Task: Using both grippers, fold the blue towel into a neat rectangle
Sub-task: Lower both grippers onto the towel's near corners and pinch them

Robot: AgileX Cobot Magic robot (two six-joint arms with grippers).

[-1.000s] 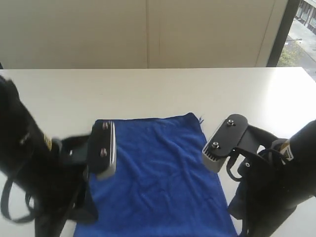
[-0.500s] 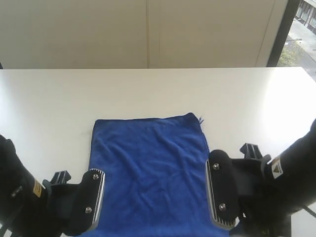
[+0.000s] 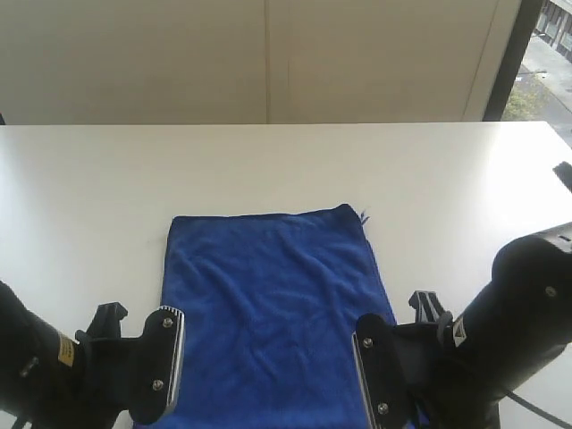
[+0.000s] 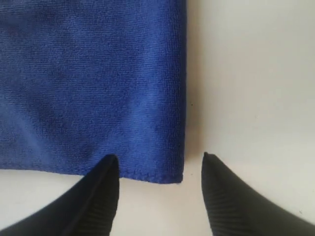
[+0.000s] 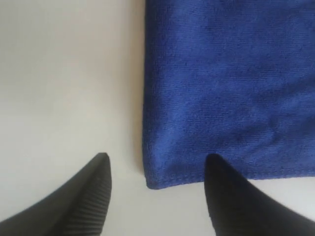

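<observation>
Angled down low, left fingers (image 4: pixel 93 201) and right fingers (image 5: pixel 231 196) gape apart astride corners of the blue towel (image 3: pixel 268 304).

Nothing legible shows in any view. A small yellow sticker (image 3: pixel 65 349) sits on the black left arm (image 3: pixel 31 380), and a small white-marked sticker (image 3: pixel 459 332) sits on the right arm (image 3: pixel 523 308). Both are too small and blurred to make out.
</observation>
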